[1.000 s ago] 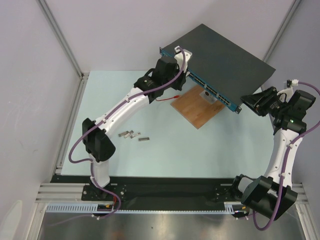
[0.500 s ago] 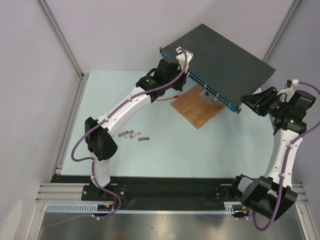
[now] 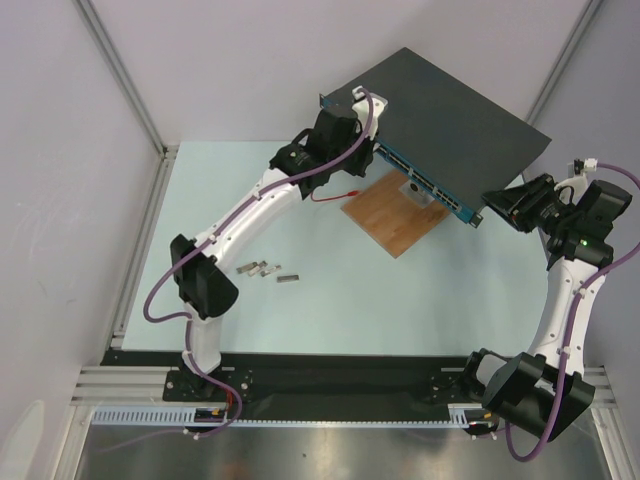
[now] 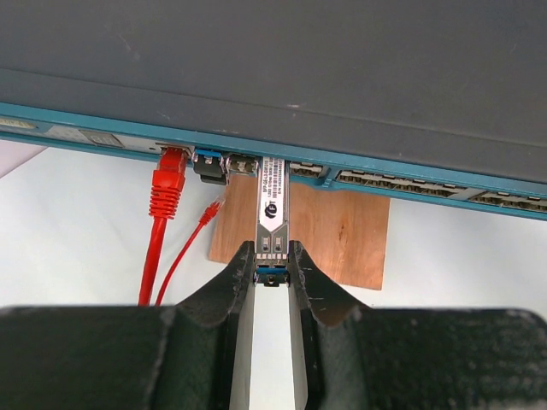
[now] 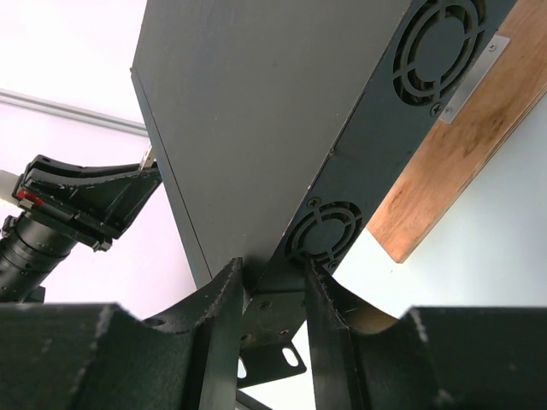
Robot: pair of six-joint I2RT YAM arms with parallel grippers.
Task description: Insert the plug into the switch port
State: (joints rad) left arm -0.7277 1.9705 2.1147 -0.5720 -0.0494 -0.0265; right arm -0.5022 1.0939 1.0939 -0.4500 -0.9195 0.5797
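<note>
Plug (image 4: pixel 272 201) pinched in outstretched left hand (image 4: pixel 269 254), tip at switch (image 4: pixel 342 68) port — right hand (image 5: pixel 272 269) clamping switch corner.

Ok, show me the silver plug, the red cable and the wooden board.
silver plug (image 4: pixel 272 205): left wrist view, labelled top face.
red cable (image 4: pixel 167 188): left wrist view, connector body.
wooden board (image 4: pixel 342 235): left wrist view, bare top surface.

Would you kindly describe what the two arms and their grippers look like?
The left arm and right arm have white links with black joint housings and a purple cable running alongside. A small green light glows near the right wrist. The left gripper and right gripper have matte black, tapering fingers.
</note>
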